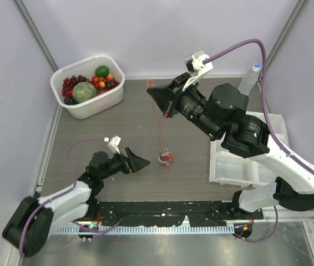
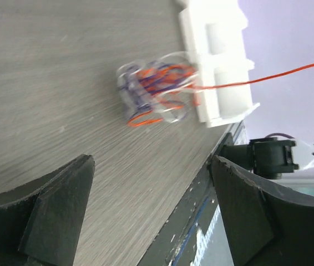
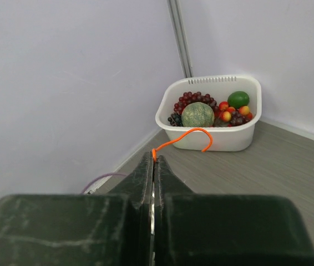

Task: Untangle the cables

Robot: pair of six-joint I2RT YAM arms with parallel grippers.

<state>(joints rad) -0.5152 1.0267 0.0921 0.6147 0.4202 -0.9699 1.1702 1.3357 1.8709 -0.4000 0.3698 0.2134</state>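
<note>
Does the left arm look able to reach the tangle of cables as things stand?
Probably yes. The left gripper is open and points at the tangle, with only bare table between them. The orange strand rises to the shut right gripper, away from that approach.

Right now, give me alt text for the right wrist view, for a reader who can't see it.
The right pincer is shut on a thin orange cable whose free end arcs up past its tips. Behind it, a white basket of fruit sits in the corner of the grey table, against pale lilac walls.
</note>
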